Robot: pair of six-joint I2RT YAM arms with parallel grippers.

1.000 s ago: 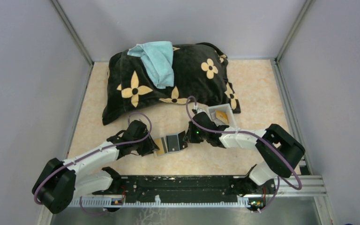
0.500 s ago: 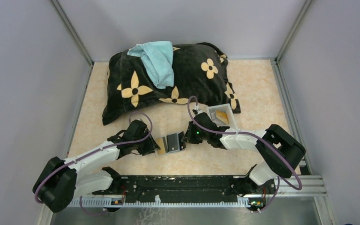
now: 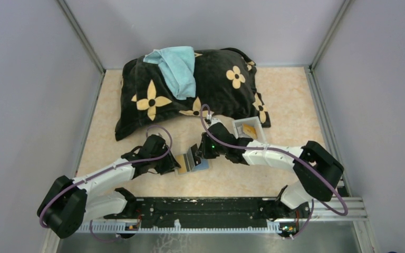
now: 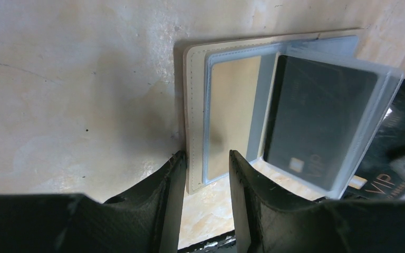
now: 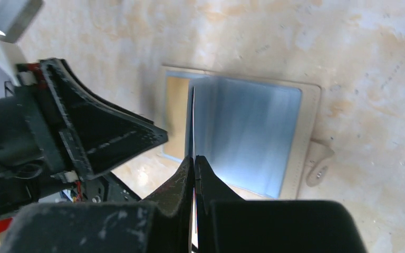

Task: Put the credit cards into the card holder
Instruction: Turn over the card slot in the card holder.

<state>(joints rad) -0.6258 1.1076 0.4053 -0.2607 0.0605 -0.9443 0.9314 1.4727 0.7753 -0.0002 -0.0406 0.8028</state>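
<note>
Pinching a black credit card, right gripper jaws are pressed together; card holder left edge is straddled by spread left gripper.

A beige marbled tabletop carries a plump black velvet pillow with yellow flower patterns at its far side; a crumpled light-blue cloth lies draped over the pillow's upper left part; a small white open plastic tray sits just beside the pillow's near right corner; plain grey walls enclose three sides.
</note>
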